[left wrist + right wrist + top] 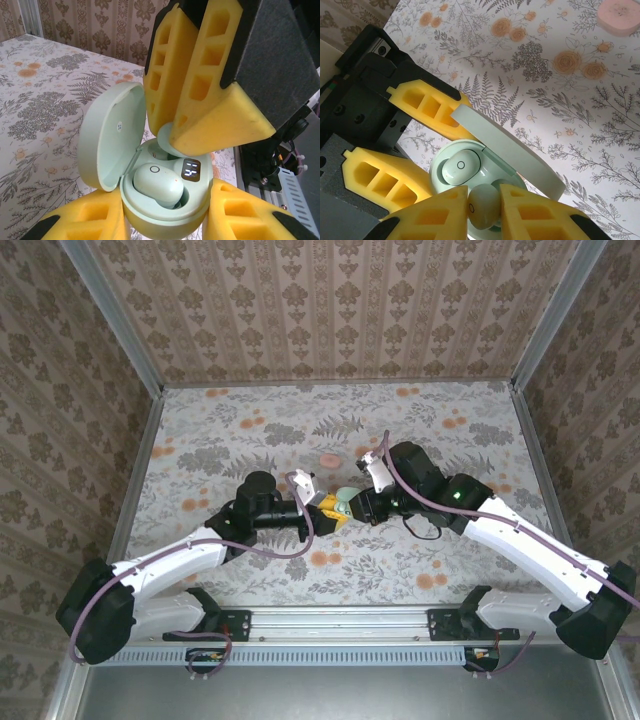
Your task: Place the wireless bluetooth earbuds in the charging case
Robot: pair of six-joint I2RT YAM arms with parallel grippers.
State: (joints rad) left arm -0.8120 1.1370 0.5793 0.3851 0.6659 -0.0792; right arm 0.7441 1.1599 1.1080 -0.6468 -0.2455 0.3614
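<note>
Earbuds: left gripper [322, 510] clamped on the open mint charging case [107, 135], one bud [157, 182] seated beside the lit display [191, 170], second bud [482, 206] pinched in right gripper [360, 506] at the empty socket, which I judge the final insertion, needing a gentle straight press, then release.

My table [200, 430], floral print all over
Grey ferns and orange blooms cover the top; one pink rounded piece [330, 461] lies flat on it, near the middle
</note>
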